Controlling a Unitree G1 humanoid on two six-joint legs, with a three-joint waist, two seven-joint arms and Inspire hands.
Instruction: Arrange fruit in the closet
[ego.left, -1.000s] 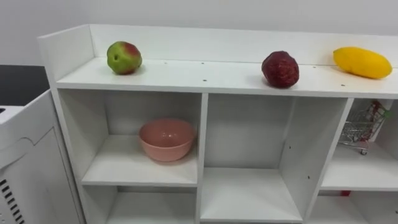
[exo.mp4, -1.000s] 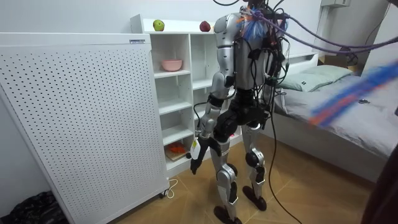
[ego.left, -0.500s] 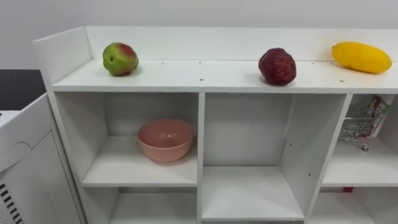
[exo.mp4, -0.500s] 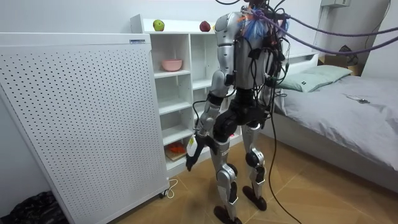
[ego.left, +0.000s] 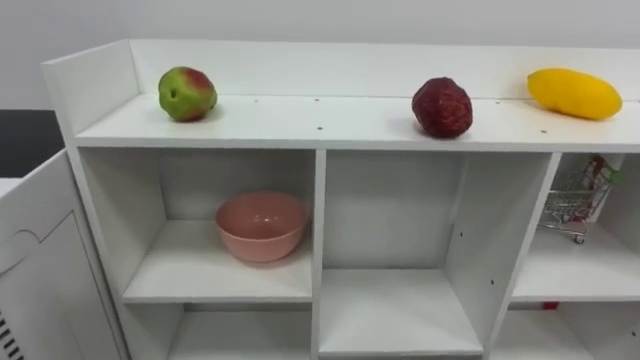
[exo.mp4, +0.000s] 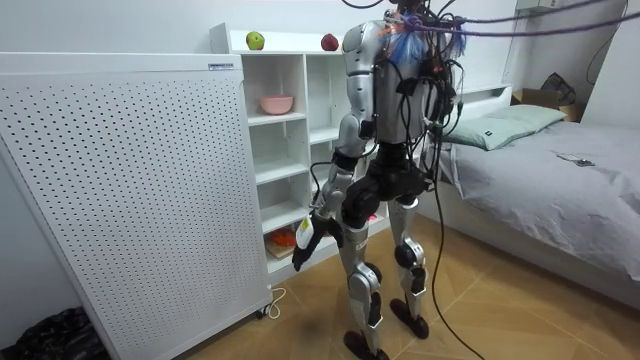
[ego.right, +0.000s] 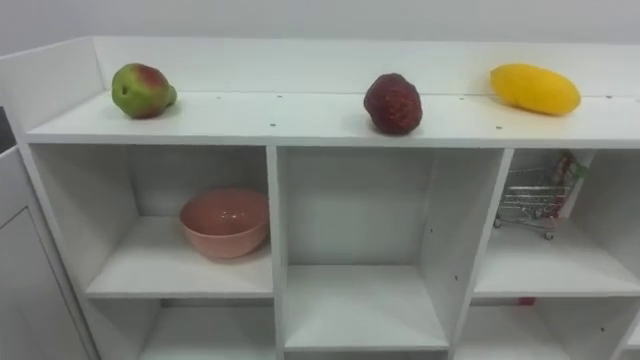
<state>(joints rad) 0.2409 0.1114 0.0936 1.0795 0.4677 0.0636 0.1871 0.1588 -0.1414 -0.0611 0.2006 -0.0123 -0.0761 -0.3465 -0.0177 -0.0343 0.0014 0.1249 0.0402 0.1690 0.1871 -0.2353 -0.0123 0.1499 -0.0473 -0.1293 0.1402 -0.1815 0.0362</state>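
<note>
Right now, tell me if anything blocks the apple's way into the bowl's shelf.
Nothing visible does. The apple sits free on the top board; the open compartment beneath holds only the pink bowl.

Robot upright, left arm down at its side.

In the room view the robot stood upright on both feet, knees a little bent. Its torso was straight, with its back partly to the camera, and it faced towards the room view's left. The left arm hung down on that side, slightly bent at the elbow, with the forearm angled forward and down. The left hand (exo.mp4: 303, 243) sat at thigh height, just ahead of the leg, pointing downward; its grip was too small to read.
</note>
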